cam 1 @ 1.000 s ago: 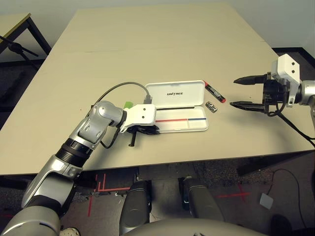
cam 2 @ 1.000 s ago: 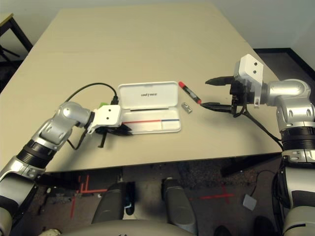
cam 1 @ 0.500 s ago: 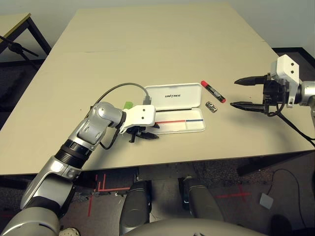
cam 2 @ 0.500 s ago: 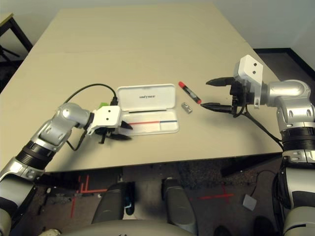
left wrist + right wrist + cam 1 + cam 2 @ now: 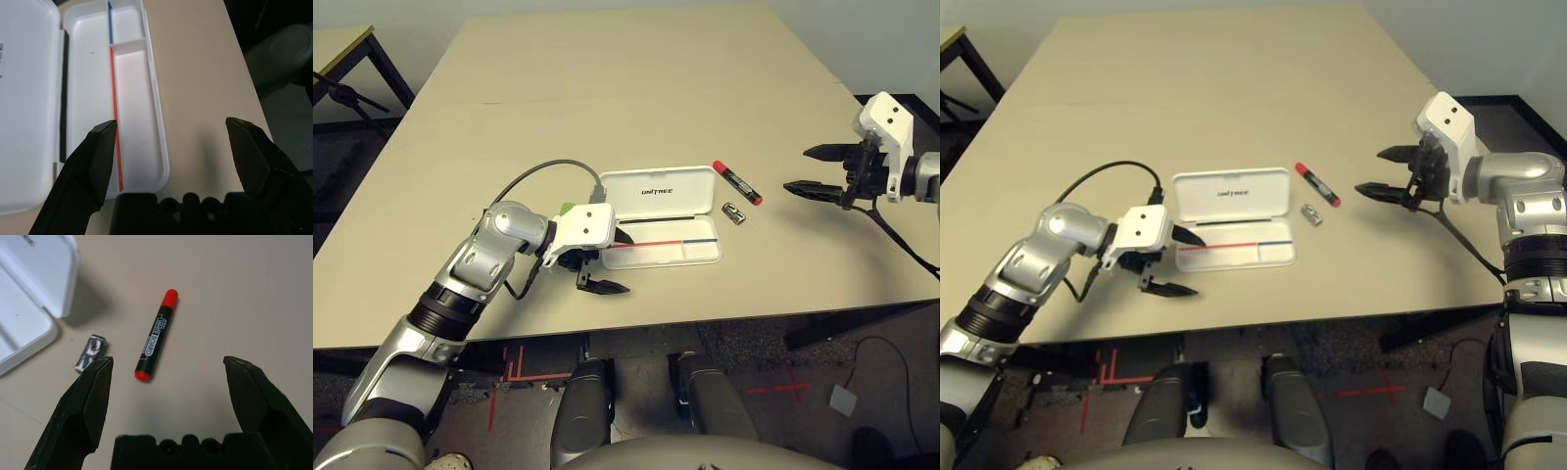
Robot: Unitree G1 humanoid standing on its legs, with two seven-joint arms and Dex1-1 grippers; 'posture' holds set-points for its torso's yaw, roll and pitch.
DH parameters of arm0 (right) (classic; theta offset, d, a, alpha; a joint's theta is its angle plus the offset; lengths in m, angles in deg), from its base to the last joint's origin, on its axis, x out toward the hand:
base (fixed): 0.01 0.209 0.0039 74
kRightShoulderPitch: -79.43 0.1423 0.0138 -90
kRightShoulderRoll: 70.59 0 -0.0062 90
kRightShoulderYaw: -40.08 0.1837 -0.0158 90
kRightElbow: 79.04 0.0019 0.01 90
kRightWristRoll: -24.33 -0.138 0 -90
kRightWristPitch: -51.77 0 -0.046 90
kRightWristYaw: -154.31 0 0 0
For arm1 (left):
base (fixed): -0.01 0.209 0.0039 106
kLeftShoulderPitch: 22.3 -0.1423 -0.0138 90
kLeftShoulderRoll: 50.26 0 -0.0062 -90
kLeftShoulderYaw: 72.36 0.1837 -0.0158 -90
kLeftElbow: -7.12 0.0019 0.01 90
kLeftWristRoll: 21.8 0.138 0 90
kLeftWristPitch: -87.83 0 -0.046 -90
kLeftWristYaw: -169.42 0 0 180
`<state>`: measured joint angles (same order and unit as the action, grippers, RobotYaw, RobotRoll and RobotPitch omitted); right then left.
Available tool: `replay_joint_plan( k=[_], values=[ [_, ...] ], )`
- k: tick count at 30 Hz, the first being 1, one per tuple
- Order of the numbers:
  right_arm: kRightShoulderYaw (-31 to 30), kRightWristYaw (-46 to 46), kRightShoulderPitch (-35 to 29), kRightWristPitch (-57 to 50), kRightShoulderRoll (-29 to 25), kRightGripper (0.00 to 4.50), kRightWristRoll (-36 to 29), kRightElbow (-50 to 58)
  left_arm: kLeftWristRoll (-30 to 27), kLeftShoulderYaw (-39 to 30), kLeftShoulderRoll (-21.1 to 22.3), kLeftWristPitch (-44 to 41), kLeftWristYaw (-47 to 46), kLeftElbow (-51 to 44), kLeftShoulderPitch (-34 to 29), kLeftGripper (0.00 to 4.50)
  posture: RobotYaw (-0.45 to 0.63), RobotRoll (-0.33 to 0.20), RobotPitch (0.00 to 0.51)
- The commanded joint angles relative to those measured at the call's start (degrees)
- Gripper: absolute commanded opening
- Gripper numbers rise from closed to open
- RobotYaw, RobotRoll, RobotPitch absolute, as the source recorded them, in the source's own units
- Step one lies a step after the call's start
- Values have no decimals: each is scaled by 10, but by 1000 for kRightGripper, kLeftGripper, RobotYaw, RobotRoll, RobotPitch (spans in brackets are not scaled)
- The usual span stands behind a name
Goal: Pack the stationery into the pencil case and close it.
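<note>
The pencil case lies open on the tabletop, lid back with the printed side up, tray nearer the robot; its long axis runs left to right. Since a second ago the left end effector, then at the tray's left end with fingers close together, has spread wide, holding nothing; one finger reaches over the tray's left corner, the other hangs off its near edge. The tray appears empty in the left wrist view, so no item is judged packed. The green stick shows as a sliver behind the left wrist housing, left of the case. The right end effector, fingers apart and empty, has shifted slightly and now aims at the red marker, which lies just right of the lid, red cap end away from the robot, long axis diagonal. The small silver-black block rests between marker and tray corner. Judgement: a right-side pick of the marker comes next.
</note>
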<state>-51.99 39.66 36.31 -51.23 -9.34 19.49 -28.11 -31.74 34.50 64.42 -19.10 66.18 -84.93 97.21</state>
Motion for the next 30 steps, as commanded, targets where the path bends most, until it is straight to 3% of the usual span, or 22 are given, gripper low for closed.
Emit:
replay_joint_plan(
  k=[1,6,13,16,30],
  values=[
    [-17,-19,25,-29,13,4500,20,-17,-14,-13,14,-9,4,-17,-9,4463,-43,0,128],
    [-49,-50,59,-34,46,4500,63,-75,-23,-27,21,-12,1,-24,-21,4463,-25,0,132],
    [-46,-125,67,-7,88,4500,90,-144,-36,-35,18,-32,-10,-55,-49,4463,-14,0,153],
    [-43,-135,71,-8,95,4500,92,-158,-18,-28,24,-21,-16,-47,-51,4463,-18,0,162],
    [-36,-143,70,-26,136,4500,79,-183,-56,-37,33,-74,-31,-109,-81,4463,-1,0,200]
  ],
)
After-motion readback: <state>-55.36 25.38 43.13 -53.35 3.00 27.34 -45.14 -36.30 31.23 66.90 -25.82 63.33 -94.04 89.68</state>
